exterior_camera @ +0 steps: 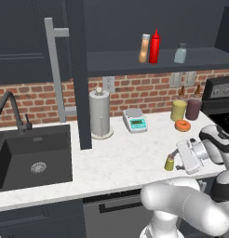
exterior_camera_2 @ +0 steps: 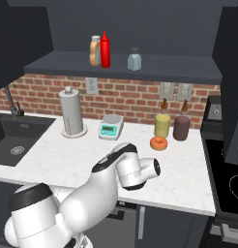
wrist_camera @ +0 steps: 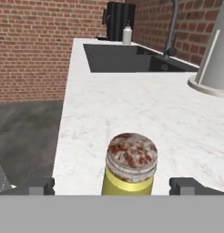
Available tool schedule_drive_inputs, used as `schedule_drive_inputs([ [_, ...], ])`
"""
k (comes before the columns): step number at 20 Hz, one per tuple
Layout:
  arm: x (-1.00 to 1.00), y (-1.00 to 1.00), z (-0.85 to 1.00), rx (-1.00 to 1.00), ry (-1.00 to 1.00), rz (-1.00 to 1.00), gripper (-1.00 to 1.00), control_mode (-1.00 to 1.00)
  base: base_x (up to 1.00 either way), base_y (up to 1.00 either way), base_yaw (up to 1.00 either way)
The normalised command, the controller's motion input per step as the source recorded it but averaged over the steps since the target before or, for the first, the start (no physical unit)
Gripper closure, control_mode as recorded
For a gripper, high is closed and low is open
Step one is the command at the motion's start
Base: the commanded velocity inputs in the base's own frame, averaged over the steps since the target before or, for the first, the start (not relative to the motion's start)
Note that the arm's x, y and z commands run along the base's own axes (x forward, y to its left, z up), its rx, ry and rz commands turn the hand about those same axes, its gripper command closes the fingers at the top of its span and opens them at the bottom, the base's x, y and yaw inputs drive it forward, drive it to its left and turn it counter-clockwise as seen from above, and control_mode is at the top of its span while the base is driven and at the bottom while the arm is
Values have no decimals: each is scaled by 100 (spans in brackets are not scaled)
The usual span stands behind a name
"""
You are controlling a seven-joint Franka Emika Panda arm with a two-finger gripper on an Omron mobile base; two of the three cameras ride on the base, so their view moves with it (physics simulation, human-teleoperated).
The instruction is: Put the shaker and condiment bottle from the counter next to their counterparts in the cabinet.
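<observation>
Shaker is standing upright on the counter near its front edge, sitting just ahead of the 2 spread fingertips of the gripper, which is standing wide open and gripping nothing. Condiment bottle is resting on the cabinet shelf, touching the red squeeze bottle, with the pale shaker standing apart to their right.
</observation>
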Motion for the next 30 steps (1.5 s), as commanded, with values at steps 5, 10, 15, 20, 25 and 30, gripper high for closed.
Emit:
schedule_drive_inputs([
  [5,27,-14,-9,5,1,0,-100,-100,0,0,0],
  [10,6,-7,-15,3,0,0,-100,-100,0,0,0],
  [15,-28,0,-24,0,-5,0,-100,-100,0,0,0],
  [20,8,3,-18,4,-1,0,-100,-100,0,0,0],
  [25,44,5,-23,9,0,0,-100,-100,0,0,0],
  [30,40,4,-21,7,0,0,100,-100,0,0,0],
])
